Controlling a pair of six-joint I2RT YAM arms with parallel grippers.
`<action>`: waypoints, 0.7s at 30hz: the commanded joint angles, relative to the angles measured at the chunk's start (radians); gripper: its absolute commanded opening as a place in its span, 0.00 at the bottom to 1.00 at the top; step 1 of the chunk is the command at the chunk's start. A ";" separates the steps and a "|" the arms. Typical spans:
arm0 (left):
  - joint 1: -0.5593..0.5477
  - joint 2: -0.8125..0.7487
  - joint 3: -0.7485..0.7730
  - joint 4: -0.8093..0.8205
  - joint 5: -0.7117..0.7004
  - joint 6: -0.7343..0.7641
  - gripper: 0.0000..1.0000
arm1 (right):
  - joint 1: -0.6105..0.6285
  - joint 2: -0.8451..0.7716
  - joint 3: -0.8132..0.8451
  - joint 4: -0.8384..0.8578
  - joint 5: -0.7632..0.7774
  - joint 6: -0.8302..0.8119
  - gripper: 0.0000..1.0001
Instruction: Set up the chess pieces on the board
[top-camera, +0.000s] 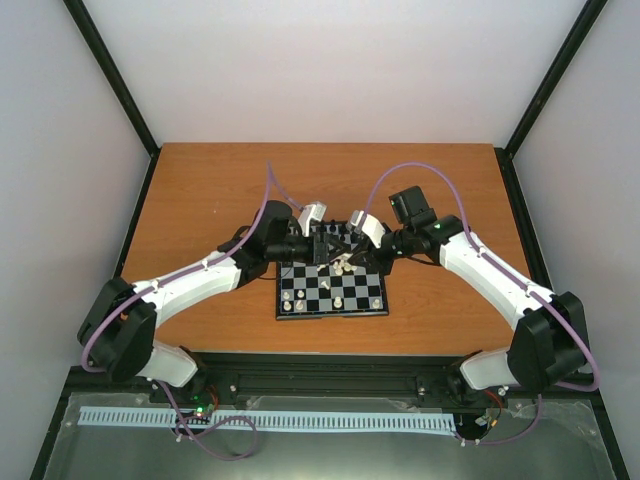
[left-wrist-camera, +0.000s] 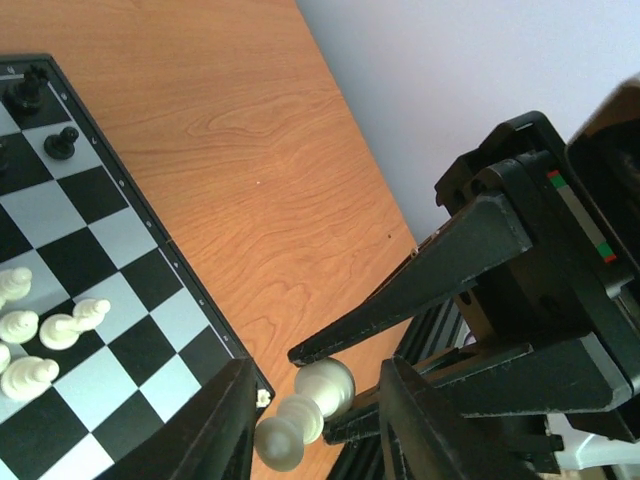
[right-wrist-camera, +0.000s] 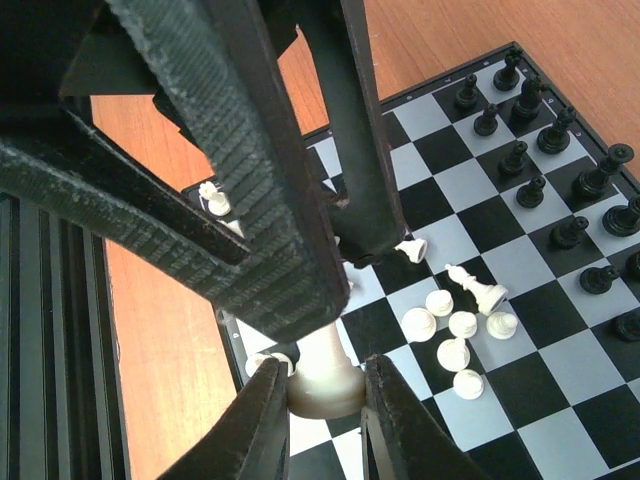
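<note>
The board (top-camera: 331, 314) lies in the middle of the table between both arms. My right gripper (right-wrist-camera: 322, 385) is shut on the round base of a cream-white piece (right-wrist-camera: 322, 380) and holds it in the air over the board. My left gripper (left-wrist-camera: 318, 400) is open, with its fingers (right-wrist-camera: 250, 170) on either side of that piece's head (left-wrist-camera: 280, 440). The right gripper's fingers (left-wrist-camera: 430, 270) pinch the base from above and below in the left wrist view. Several white pieces (right-wrist-camera: 455, 325) lie loose on the middle squares. Black pieces (right-wrist-camera: 530, 150) stand in rows along one side.
Both grippers (top-camera: 335, 255) meet over the board. A few white pieces (top-camera: 300, 298) stand on the near rows. Bare wooden table (top-camera: 200, 200) surrounds the board. White walls enclose the table at the back and sides.
</note>
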 joint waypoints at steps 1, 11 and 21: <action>0.004 0.012 0.007 0.033 0.033 -0.011 0.34 | -0.009 -0.025 -0.014 0.028 -0.015 0.014 0.11; 0.004 0.012 0.007 0.030 0.048 -0.014 0.22 | -0.015 -0.026 -0.017 0.033 -0.012 0.016 0.11; 0.005 0.022 0.007 0.020 0.058 -0.024 0.30 | -0.017 -0.031 -0.018 0.044 -0.010 0.022 0.11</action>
